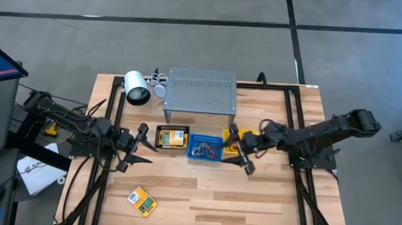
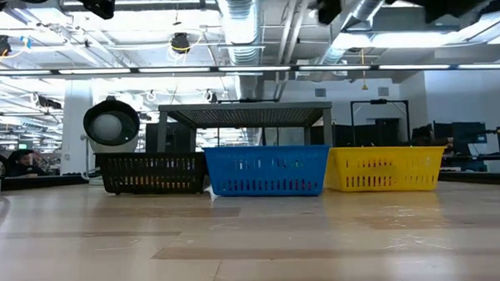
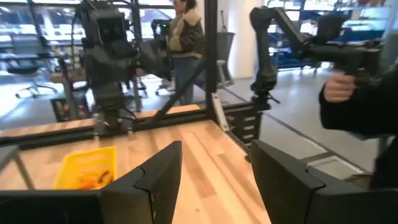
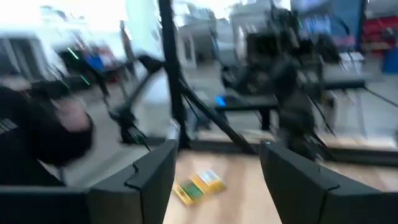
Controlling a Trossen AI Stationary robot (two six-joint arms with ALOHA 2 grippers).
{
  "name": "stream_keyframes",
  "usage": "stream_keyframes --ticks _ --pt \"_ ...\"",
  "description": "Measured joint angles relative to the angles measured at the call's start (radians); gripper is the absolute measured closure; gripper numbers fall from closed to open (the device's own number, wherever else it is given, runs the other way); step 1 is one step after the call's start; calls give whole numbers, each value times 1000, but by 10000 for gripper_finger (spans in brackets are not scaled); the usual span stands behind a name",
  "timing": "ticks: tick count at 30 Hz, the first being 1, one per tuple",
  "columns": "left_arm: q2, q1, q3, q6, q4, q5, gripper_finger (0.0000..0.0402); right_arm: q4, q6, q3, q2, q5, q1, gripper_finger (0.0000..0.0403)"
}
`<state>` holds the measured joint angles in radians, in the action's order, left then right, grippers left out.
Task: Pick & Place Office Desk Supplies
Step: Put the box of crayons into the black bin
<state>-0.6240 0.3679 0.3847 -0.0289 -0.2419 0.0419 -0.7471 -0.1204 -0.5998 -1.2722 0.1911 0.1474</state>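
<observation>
A flat yellow-and-green pack [image 1: 141,200] lies on the wooden table near its front edge; it also shows in the right wrist view [image 4: 199,185]. More such packs lie in a black basket [image 1: 172,137]. Small loose items fill a blue basket [image 1: 205,147]. A yellow basket [image 1: 249,138] stands to the right of the blue one and shows in the left wrist view [image 3: 87,167]. My left gripper [image 1: 139,146] is open and empty, left of the black basket. My right gripper [image 1: 240,150] is open and empty over the yellow basket.
A grey perforated metal shelf [image 1: 201,92] stands behind the baskets, with a white cylindrical lamp-like object [image 1: 137,88] to its left. The three baskets stand in a row in the low view [image 2: 268,171]. A person's hand [image 3: 339,87] shows beyond the table's right side.
</observation>
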Motion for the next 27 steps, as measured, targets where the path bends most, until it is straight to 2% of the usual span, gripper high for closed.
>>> stream_keyframes --ticks 3,7,11,16,20,25,27 --pt "5 0 0 32 41 -32 216 -83 -26 54 31 -1 33 177" --pt "2 0 0 117 115 -59 216 -106 -30 68 10 -2 92 177" --pt "1 1 0 199 166 -76 216 -204 -39 68 -61 -5 135 177" --pt "-15 1 -1 284 238 -148 216 -373 -58 64 -156 -8 163 177" --pt "-45 1 -1 325 297 -183 216 -435 -89 30 -222 -8 173 177" --pt "-103 1 -2 318 324 -188 216 -435 -109 -48 -304 -15 166 177" --pt "-131 1 -2 318 330 -221 216 -437 -109 -82 -333 -15 158 177"
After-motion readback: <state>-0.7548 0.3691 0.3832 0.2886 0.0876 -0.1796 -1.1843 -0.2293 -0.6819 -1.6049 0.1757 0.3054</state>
